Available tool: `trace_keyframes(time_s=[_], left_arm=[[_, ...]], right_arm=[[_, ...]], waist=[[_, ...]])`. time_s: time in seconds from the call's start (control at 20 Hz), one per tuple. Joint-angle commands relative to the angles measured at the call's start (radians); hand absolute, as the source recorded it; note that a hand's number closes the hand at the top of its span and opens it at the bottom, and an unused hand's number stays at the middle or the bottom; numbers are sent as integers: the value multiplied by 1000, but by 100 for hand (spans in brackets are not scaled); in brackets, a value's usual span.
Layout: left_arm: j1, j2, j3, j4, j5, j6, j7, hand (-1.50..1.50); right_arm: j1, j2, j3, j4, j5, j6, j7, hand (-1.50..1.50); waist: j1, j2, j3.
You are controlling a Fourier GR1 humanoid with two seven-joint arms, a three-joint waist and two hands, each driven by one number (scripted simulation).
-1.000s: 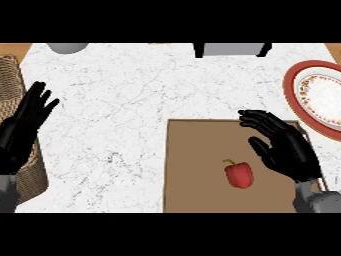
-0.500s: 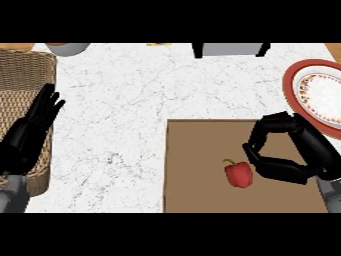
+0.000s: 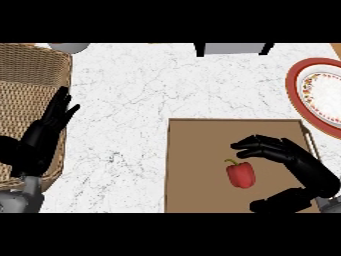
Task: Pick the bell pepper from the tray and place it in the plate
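The red bell pepper (image 3: 239,174) lay on the brown tray (image 3: 195,165), slightly to the near side of the tray's middle. Its long axis ran almost straight away from the robot, and its small green stem pointed to the far side and slightly left. The right hand (image 3: 309,170) reached in from the lower right corner and sat just to the right of the pepper, bent into a wide hook. Its fingers (image 3: 265,146) arched over the tray beyond the stem, and its thumb (image 3: 280,204) stretched out on the near side. Fingers and thumb were well apart, with the pepper lying in the gap between them; neither appeared to touch it. Farther right, off the tray, the plate (image 3: 295,92) with its red rim and patterned white middle rested on the desk (image 3: 143,95) and was cut off by the view's right edge. The desk was white marble with grey veins. At the far left the left hand (image 3: 33,147) rested with straight, spread fingers pointing away from the robot, over the edge of a woven wicker basket (image 3: 18,70). A grey rounded object (image 3: 69,47) and a grey piece with dark legs (image 3: 232,48) showed at the far edge.
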Motion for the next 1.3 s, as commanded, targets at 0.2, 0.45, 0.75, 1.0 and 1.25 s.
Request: trace_keyframes(time_s=[0.2,0.45,0.75,1.0,1.25], left_arm=[[82,-56,-21,80,-58,82,109,0],[81,-69,-11,88,-77,75,126,0],[88,-91,-14,71,-101,64,142,0],[83,-121,-3,105,-131,68,114,0],[85,-136,-9,49,-156,69,180,0]], right_arm=[[-48,-166,11,2,301,-80,-24,-150],[-123,-201,68,-72,402,-11,162,-150],[-125,-213,188,-84,513,112,320,-150],[-163,-143,230,-67,547,166,418,-150],[-168,-119,237,-20,572,180,430,-150]], waist=[[-1,10,-39],[7,10,-43],[18,13,-42],[18,16,-41],[21,13,-39]])
